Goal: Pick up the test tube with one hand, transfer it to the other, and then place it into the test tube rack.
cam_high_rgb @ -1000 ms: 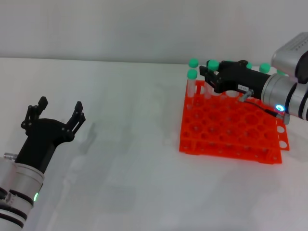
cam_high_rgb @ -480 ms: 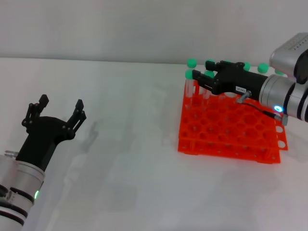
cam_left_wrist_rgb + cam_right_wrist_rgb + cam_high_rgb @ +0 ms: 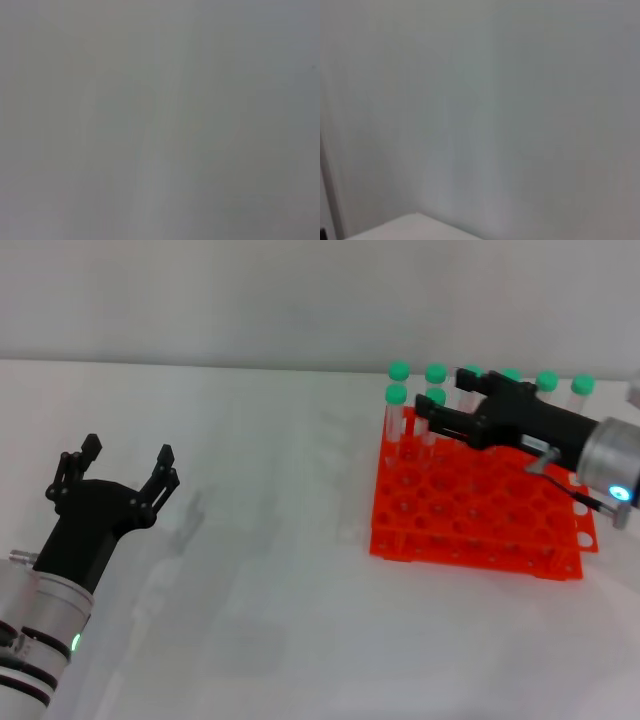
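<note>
Right gripper (image 3: 428, 413) has backed off toward the robot's right, fingers released and empty, leaving the test tube (image 3: 434, 415) upright in the test tube rack (image 3: 470, 505) near its far-left corner; left gripper (image 3: 122, 469) idles spread open over the tabletop (image 3: 260, 570), so placement looks done.

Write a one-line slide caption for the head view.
Right tool open beside green-capped tubes standing in the orange rack; left tool open, empty, over the white table.
</note>
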You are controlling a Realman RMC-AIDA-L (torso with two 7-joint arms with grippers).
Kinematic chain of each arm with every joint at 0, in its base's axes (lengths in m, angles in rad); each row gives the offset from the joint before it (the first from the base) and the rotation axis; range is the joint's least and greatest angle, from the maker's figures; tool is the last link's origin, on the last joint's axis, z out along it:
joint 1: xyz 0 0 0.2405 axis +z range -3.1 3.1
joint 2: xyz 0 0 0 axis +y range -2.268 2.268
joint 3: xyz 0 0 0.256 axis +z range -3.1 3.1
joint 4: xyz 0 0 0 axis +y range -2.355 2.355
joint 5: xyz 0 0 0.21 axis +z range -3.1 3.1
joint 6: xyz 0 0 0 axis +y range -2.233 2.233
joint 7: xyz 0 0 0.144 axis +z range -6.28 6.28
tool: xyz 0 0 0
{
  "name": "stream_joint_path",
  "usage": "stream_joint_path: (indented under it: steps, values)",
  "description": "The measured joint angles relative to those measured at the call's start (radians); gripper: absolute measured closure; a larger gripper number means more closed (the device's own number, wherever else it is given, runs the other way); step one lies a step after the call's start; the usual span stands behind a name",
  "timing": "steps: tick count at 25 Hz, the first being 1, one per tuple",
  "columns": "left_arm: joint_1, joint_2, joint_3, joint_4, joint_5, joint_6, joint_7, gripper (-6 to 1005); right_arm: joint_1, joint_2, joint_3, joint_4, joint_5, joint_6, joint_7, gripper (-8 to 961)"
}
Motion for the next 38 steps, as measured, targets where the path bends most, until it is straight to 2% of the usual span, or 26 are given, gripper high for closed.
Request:
stream_joint_path:
  steps: [3,6,10,12,15,20,30,38]
  values:
    - [-0.004,0.000,0.000,-0.001,0.001,0.000,0.000,111,-0.079,0.000,0.006,-0.060,0.022,0.063,-0.012,172]
    - [-0.007,0.000,0.000,-0.001,0.000,0.000,0.000,111,-0.155,-0.003,0.009,-0.082,0.108,0.125,-0.080,162]
    - [-0.008,0.000,0.000,-0.002,0.000,0.000,0.000,111,-0.259,-0.006,0.024,-0.071,0.315,0.157,-0.271,161]
    - [-0.007,0.000,0.000,-0.004,0.000,0.001,0.000,111,-0.288,-0.003,0.054,-0.038,0.397,0.157,-0.363,161]
    - [-0.010,0.000,0.000,-0.004,0.000,0.006,0.000,111,-0.292,-0.001,0.150,0.062,0.463,0.153,-0.463,160]
    - [-0.028,0.000,0.000,-0.003,-0.014,0.007,-0.001,111,-0.279,-0.004,0.314,0.176,0.467,0.149,-0.545,160]
    - [-0.058,-0.001,-0.001,-0.019,-0.133,-0.001,-0.121,111,-0.273,-0.003,0.335,0.187,0.466,0.119,-0.572,160]
    - [-0.117,0.000,-0.009,-0.046,-0.251,-0.074,-0.142,111,-0.222,-0.007,0.373,0.176,0.467,0.009,-0.596,160]
